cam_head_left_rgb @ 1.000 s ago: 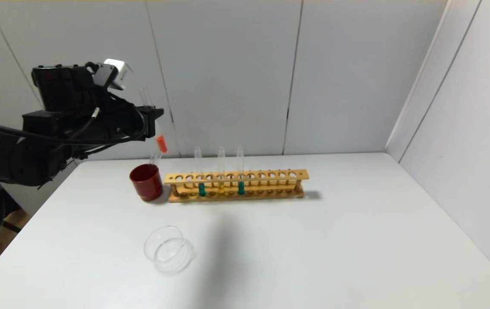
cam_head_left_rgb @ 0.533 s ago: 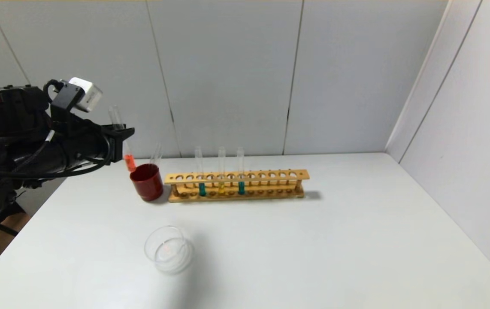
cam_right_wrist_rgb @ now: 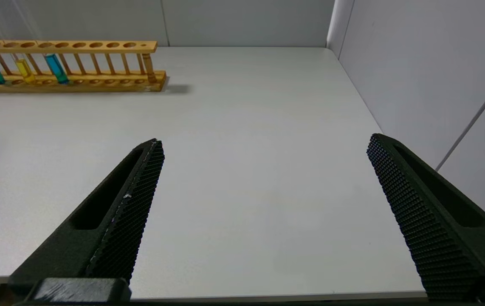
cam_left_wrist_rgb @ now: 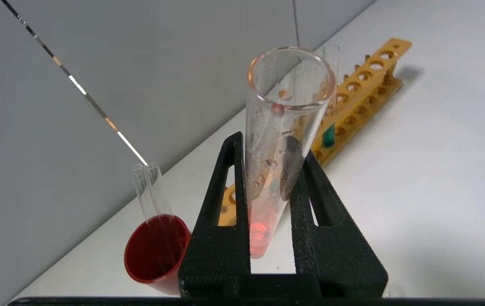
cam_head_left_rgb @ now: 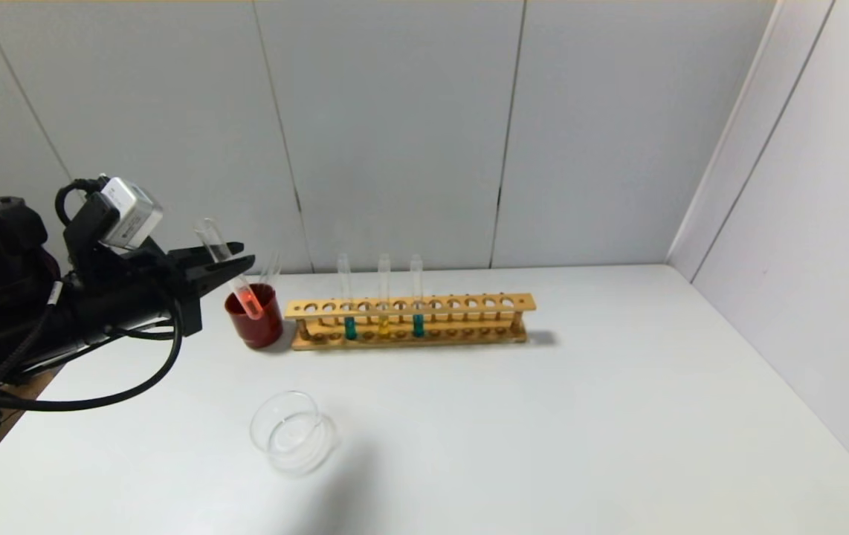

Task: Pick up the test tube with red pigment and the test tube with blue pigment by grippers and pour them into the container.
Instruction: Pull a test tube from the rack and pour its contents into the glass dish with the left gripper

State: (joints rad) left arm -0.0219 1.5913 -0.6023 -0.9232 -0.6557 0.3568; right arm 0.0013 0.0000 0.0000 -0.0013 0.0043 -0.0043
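Note:
My left gripper (cam_head_left_rgb: 227,266) is shut on the test tube with red pigment (cam_head_left_rgb: 244,291) and holds it tilted in the air, left of the rack. The tube's orange-red bottom shows in front of the red cup. In the left wrist view the tube (cam_left_wrist_rgb: 283,123) sits between the two black fingers (cam_left_wrist_rgb: 221,204). The bluer of two teal-blue tubes (cam_head_left_rgb: 418,325) stands in the wooden rack (cam_head_left_rgb: 469,303); it also shows in the right wrist view (cam_right_wrist_rgb: 55,68). The container (cam_head_left_rgb: 292,432), a clear glass dish, stands near the table's front left. My right gripper (cam_right_wrist_rgb: 263,144) is open and empty over the table's near right edge.
A dark red cup (cam_head_left_rgb: 257,323) with an empty clear tube (cam_left_wrist_rgb: 149,187) in it stands at the rack's left end. The rack also holds a yellow tube (cam_head_left_rgb: 383,325) and another teal tube (cam_head_left_rgb: 350,327). Grey walls close the back and right.
My left gripper has come down and drawn back to the left with the red tube. The tube now leans, and its red bottom sits lower, in front of the cup.

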